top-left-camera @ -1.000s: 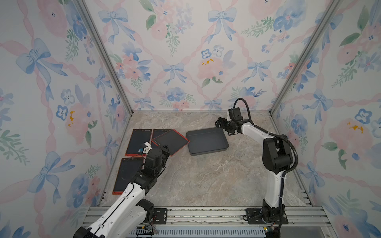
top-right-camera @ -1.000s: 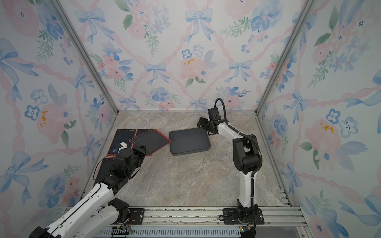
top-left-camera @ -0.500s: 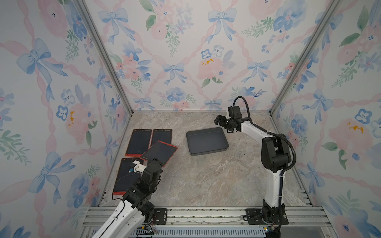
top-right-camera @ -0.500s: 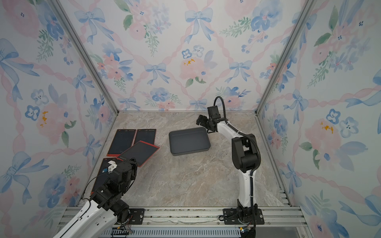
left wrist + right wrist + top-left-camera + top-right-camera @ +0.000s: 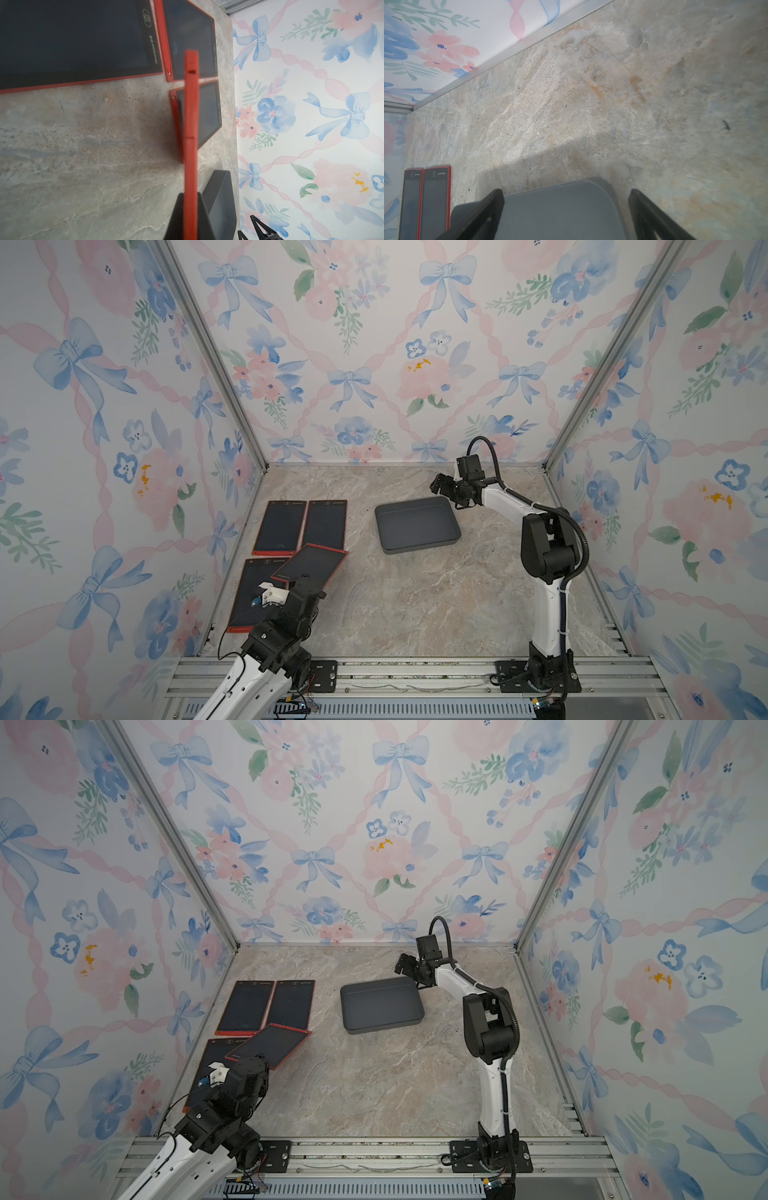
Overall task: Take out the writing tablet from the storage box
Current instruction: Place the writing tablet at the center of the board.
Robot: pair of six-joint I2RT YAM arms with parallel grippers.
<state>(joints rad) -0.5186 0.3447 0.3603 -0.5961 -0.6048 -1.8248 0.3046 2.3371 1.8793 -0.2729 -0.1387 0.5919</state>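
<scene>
- Over on the robot's left in both top views, the left pincer [image 5: 304,584] is clamped on a short edge of the red-framed writing tablet [image 5: 312,565]. The tablet sits tilted, out of the storage box [image 5: 417,524] and well apart from it. The wrist body hides the fingertips.
- In a top view, the writing tablet [image 5: 270,1045] overlaps the near tablet [image 5: 210,1069]. Whether they touch cannot be told, and the arm covers that tablet's lower part. Two far tablets [image 5: 245,1006] lie side by side on the surface [image 5: 395,1085].
- Just past the box's far right corner, the right pincer [image 5: 441,485] hovers, small and dark. Its spread is hard to read from here.
- Left wrist view: the writing tablet [image 5: 191,124] shows edge-on as a blurred red strip. It is squeezed between the two dark fingers [image 5: 176,218] of the left pincer [image 5: 190,212], which the frame edge cuts off. Behind the strip, the near tablet [image 5: 72,41] is cropped and the far tablets [image 5: 207,116] are partly hidden. Only one end of the storage box [image 5: 220,203] shows.
- Right wrist view: the right pincer [image 5: 566,212] stands wide and holds nothing. Its fingers [image 5: 483,212] are blurred and cut off. One rounded corner of the storage box [image 5: 560,207] lies between them, whether touching or not I cannot tell. The far tablets [image 5: 437,199] are clipped at the frame edge.
</scene>
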